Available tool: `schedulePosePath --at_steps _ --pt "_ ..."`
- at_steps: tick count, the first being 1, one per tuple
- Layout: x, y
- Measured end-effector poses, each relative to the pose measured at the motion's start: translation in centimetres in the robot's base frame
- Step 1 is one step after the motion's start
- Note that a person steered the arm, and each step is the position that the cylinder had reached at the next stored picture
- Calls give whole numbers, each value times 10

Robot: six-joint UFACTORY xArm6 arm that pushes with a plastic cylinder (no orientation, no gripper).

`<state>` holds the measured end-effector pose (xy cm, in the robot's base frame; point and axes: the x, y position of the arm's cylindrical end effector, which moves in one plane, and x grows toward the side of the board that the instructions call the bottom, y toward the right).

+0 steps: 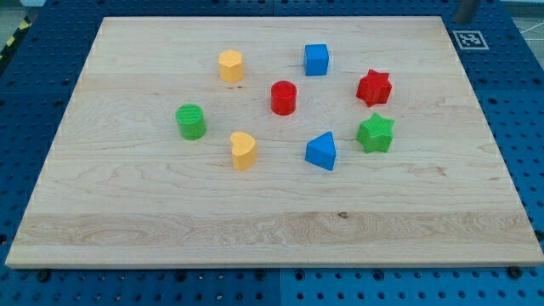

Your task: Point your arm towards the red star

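Observation:
The red star lies on the wooden board, right of the middle. A short grey piece at the view's top right edge looks like my rod; its tip is at the board's far right corner. It is well up and to the right of the red star and touches no block. The rest of the arm is out of view.
A green star lies just below the red star. Left of it are a blue cube, a red cylinder and a blue triangle. Further left are two yellow blocks and a green cylinder.

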<state>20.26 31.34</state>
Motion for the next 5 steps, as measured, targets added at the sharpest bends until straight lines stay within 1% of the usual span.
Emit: schedulePosePath --at_steps 1,2,4,5 --pt "6 -25" --pt "36 -44" --pt "66 -114" --pt "78 -138"
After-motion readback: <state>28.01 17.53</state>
